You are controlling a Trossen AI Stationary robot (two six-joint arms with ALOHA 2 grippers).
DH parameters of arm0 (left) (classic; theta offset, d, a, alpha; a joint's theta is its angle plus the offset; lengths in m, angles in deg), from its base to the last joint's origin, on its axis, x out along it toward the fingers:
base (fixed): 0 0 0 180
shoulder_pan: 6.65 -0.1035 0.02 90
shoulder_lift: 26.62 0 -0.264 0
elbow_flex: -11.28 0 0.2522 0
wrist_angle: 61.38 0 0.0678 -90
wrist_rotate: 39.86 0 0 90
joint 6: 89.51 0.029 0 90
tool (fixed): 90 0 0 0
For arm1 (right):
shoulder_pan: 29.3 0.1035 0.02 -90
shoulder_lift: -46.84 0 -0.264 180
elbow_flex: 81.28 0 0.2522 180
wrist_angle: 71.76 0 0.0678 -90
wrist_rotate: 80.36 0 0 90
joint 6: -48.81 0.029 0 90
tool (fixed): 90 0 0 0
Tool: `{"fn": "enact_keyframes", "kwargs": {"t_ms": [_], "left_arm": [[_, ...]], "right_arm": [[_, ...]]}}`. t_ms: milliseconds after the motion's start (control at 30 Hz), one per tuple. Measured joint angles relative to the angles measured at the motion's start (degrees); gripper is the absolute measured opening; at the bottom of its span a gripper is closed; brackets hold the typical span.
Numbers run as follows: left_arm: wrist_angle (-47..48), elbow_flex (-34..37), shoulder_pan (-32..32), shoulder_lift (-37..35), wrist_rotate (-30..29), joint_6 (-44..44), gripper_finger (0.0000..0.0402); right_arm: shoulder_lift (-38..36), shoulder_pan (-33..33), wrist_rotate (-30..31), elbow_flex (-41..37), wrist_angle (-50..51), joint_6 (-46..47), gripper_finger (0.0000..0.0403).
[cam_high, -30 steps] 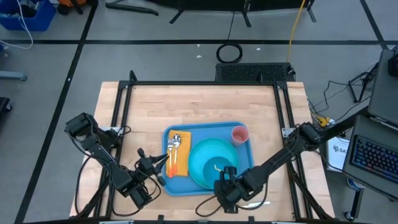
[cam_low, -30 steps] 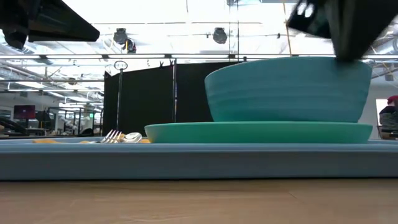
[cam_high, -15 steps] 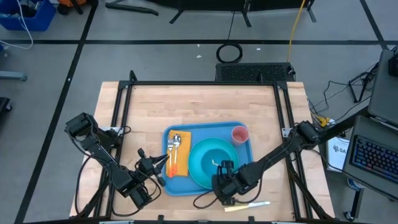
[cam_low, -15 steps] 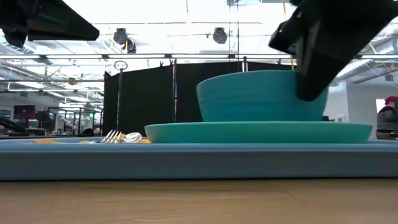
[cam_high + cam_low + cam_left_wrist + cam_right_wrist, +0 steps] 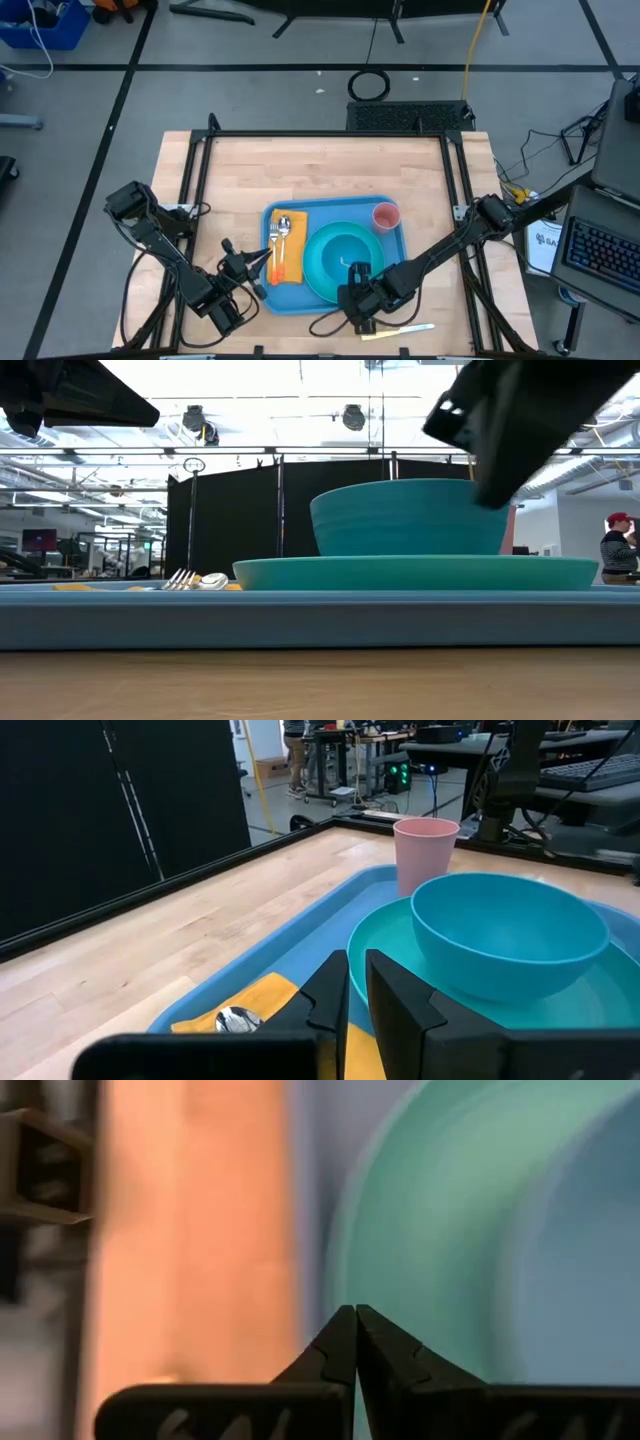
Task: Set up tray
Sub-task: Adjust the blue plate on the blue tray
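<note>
Four views, taken at the same moment. From the high view we see the tray [image 5: 335, 255] lying on the bench [image 5: 320, 175], toward its near edge, holding a teal plate [image 5: 318, 272] with a bowl [image 5: 345, 255] on it, a pink cup [image 5: 385, 216] in the far right corner and cutlery [image 5: 282, 236] on an orange napkin [image 5: 284, 268] at the left, so the setting looks nearly done. A knife [image 5: 400, 330] lies off the tray on the bench, probably the last piece. The right hand [image 5: 358, 303] hovers at the tray's near rim, the left hand [image 5: 252, 272] waits beside the tray's left edge. Low view: bowl sits centred on the plate, stacked to save room. Left wrist view: we see its fingers [image 5: 395, 995] nearly together, holding nothing. Right wrist view: fingers [image 5: 340, 1345] pressed together, empty, over the plate's edge.
</note>
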Motion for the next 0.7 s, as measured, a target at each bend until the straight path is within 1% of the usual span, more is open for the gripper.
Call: {"fn": "enact_keyframes", "kwargs": {"t_ms": [33, 133, 200, 300, 333, 400, 533, 700], "left_arm": [[0.0, 0.0, 0.0, 0.0, 0.0, 0.0, 0.0044], [-0.1, 0.0, 0.0, 0.0, 0.0, 0.0, 0.0044], [-0.1, 0.0, 0.0, 0.0, 0.0, 0.0, 0.0044], [-0.2, 0.0, 0.0, 0.0, 0.0, 0.0, 0.0044], [-0.3, 0.0, 0.0, 0.0, 0.0, -0.1, 0.0044], [-0.3, 0.0, 0.0, 0.0, 0.2, -0.1, 0.0044], [-0.3, 0.0, 0.0, 0.0, 0.4, -0.2, 0.0044], [-0.3, 0.0, 0.0, 0.0, 0.3, -0.2, 0.0044]], "right_arm": [[0.0, 0.2, -1.2, 0.0, -0.6, 0.6, 0.0], [0.0, 1.0, -1.2, 0.0, -1.8, 2.9, 0.0005], [0.0, 1.4, -0.7, 0.0, -1.9, 3.4, 0.0015], [0.0, 1.9, 1.9, 0.0, -1.9, 4.1, 0.0038], [0.0, 1.9, 2.0, 0.0, -2.0, 4.1, 0.0048], [0.0, 1.9, 1.7, -1.1, -3.1, 4.7, 0.0066], [0.0, 1.8, -0.7, -5.0, -6.0, 6.6, 0.0099], [-0.1, 1.7, -0.8, -7.7, -9.7, 7.1, 0.0121]]}}
